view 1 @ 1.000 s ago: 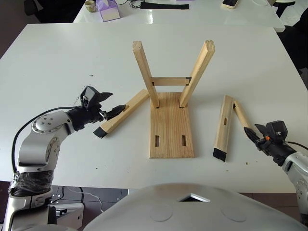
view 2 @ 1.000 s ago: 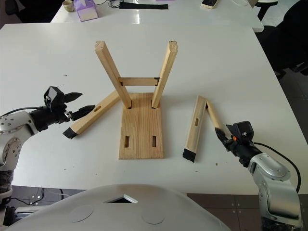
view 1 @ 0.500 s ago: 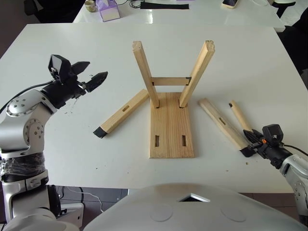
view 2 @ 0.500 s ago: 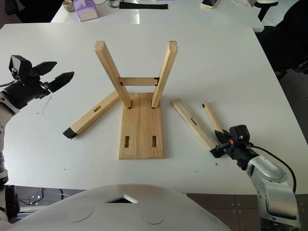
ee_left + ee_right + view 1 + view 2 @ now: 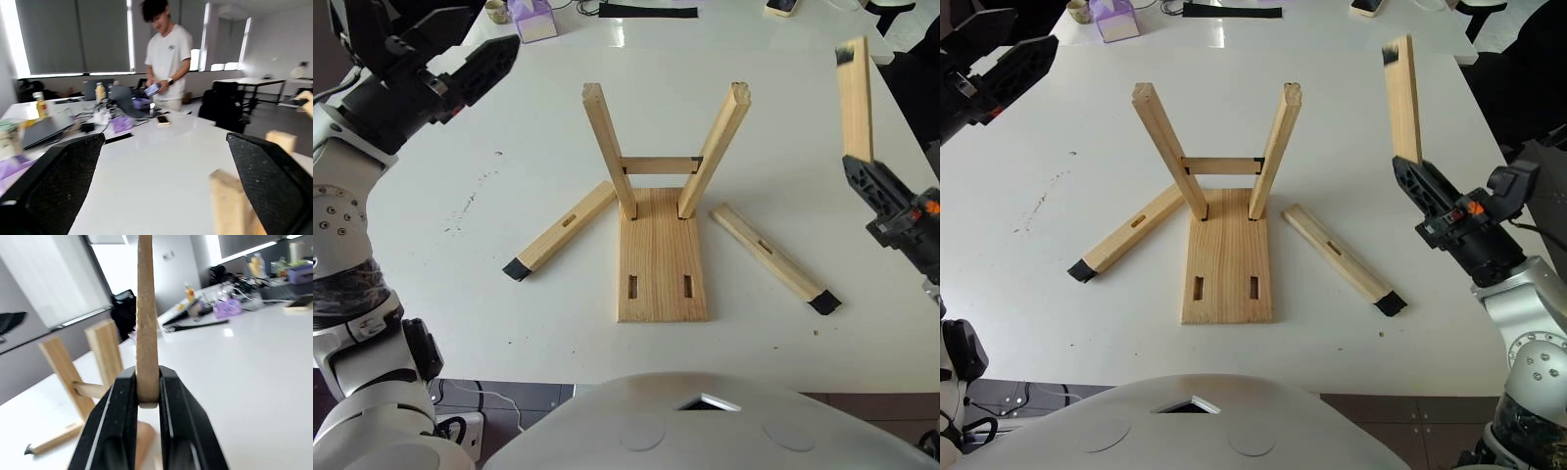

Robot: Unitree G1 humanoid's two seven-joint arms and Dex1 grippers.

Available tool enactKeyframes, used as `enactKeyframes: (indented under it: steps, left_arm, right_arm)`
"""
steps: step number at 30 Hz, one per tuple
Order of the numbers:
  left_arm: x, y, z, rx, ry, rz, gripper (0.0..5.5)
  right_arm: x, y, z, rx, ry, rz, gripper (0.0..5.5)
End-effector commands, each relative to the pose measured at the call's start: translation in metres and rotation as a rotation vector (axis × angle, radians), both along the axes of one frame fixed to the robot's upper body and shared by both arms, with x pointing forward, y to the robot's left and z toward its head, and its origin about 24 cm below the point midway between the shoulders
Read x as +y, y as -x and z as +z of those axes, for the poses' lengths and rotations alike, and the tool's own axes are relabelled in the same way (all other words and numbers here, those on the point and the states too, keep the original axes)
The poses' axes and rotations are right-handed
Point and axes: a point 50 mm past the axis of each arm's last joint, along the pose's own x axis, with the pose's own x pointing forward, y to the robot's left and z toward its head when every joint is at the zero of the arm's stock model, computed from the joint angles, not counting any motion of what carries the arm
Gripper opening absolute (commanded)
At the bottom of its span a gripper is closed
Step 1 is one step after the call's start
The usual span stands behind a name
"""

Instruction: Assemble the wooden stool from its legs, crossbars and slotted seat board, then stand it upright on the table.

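Note:
The slotted seat board [image 5: 661,257] lies flat mid-table. Two legs [image 5: 607,147] [image 5: 715,147] stand in its far slots, joined by a crossbar [image 5: 657,165]. The two near slots [image 5: 633,286] are empty. One loose leg [image 5: 560,230] lies left of the board, another [image 5: 770,258] right of it, each with a black tip. My right gripper [image 5: 856,166] is shut on a wooden piece [image 5: 855,98] and holds it upright above the table's right side, dark end up; the same grip [image 5: 146,382] shows close up. My left gripper [image 5: 492,34] hangs open high over the far left, its fingers [image 5: 54,186] wide apart.
Small dark marks [image 5: 470,196] dot the white table [image 5: 460,313] left of the parts. Behind stands a second white table with a purple box [image 5: 533,20], a cup [image 5: 496,12], a dark strip [image 5: 646,12] and a phone [image 5: 781,8].
My right gripper has lifted the wooden piece off the table and raised it upright. My left arm has risen up and back, away from the left leg. The right loose leg stays flat.

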Motion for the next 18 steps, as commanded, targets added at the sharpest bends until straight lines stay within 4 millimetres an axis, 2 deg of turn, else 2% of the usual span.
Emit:
enactKeyframes:
  steps: [1, 4, 9, 14, 18]
  left_arm:
    - [-0.058, 0.030, 0.045, -0.121, 0.252, -0.665, 5.18]
    - [-0.075, 0.026, 0.035, -0.082, 0.357, -0.800, 5.18]
    - [-0.103, 0.018, 0.016, -0.017, 0.470, -0.950, 5.18]
    - [-0.120, 0.018, 0.011, -0.018, 0.507, -1.024, 5.18]
    - [-0.129, 0.021, 0.012, -0.028, 0.508, -1.071, 5.18]
  right_arm:
    - [0.048, -0.006, 0.067, -0.147, -0.206, 0.606, 0.41]
    - [0.064, -0.022, 0.071, -0.102, -0.301, 0.770, 0.41]
    - [0.094, -0.030, 0.073, -0.040, -0.481, 0.992, 0.41]
    - [0.119, -0.024, 0.051, 0.075, -0.549, 1.143, 0.41]
    - [0.129, -0.016, 0.040, 0.138, -0.571, 1.230, 0.41]
